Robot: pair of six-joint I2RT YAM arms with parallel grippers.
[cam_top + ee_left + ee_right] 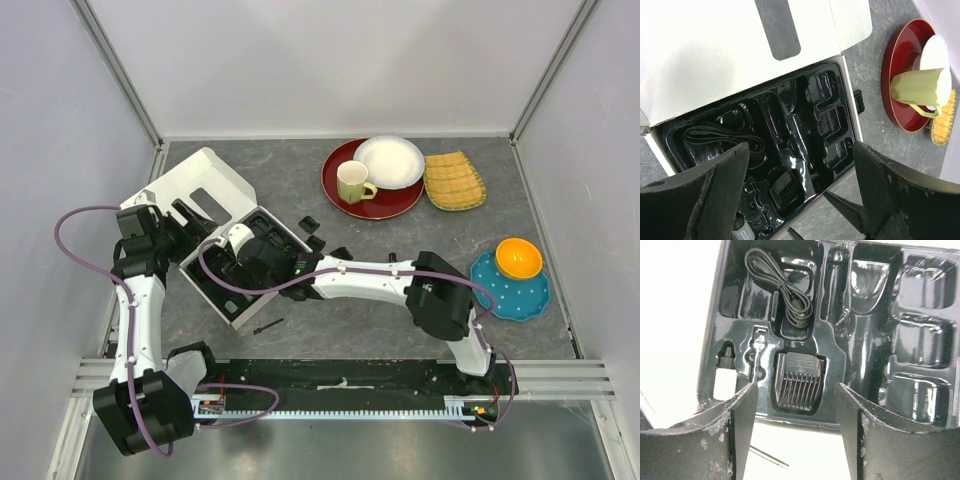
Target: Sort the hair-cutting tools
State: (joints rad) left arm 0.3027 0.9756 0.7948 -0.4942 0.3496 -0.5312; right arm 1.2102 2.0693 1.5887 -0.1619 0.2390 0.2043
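A white box [205, 175] lies open at the left, with a black moulded tray [862, 347] in it. In the right wrist view a ribbed black comb guard [799, 381] sits in its recess, and a coiled black cord [785, 285] lies in another. My right gripper [797, 425] hovers open just short of the guard and holds nothing. My left gripper [800, 200] hangs open over the box's lid, also without a load. The guard [785, 189] and cord [720, 137] show there too. Loose comb guards [312, 228] and a thin black comb [268, 325] lie on the table.
A red plate [345, 195] with a yellow mug [352, 182] and a white bowl [390, 160] stands at the back. A woven mat [453, 180] lies beside it. An orange bowl [519, 258] rests on a blue plate [505, 295] at the right. White walls close in both sides.
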